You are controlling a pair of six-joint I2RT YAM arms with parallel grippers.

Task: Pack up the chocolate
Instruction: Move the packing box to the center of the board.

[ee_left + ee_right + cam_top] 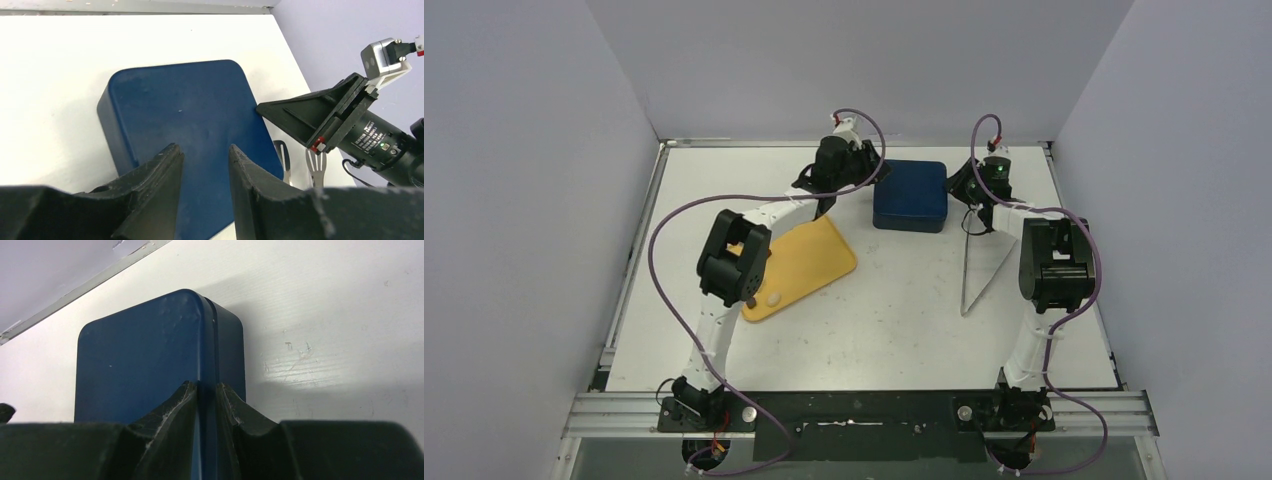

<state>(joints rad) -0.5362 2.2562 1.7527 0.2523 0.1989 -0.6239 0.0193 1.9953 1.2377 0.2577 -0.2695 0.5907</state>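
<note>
Right pincer [205,386] touches blue box [140,365], chocolate [773,298] well apart.

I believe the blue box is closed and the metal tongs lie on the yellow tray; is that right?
Not quite: the tongs lie on the table right of the closed blue box, not on the yellow tray, as the top view shows.

Left gripper [204,149]: two black fingers in the foreground, parted by a narrow gap, above the box's near end.
Dark blue box [190,100]: smooth closed top, rounded corners, resting on the white table [60,75].
Right gripper [264,108]: tip meets the box's right edge.
Metal utensil ends [316,165]: on the table, just beside the box.
</note>
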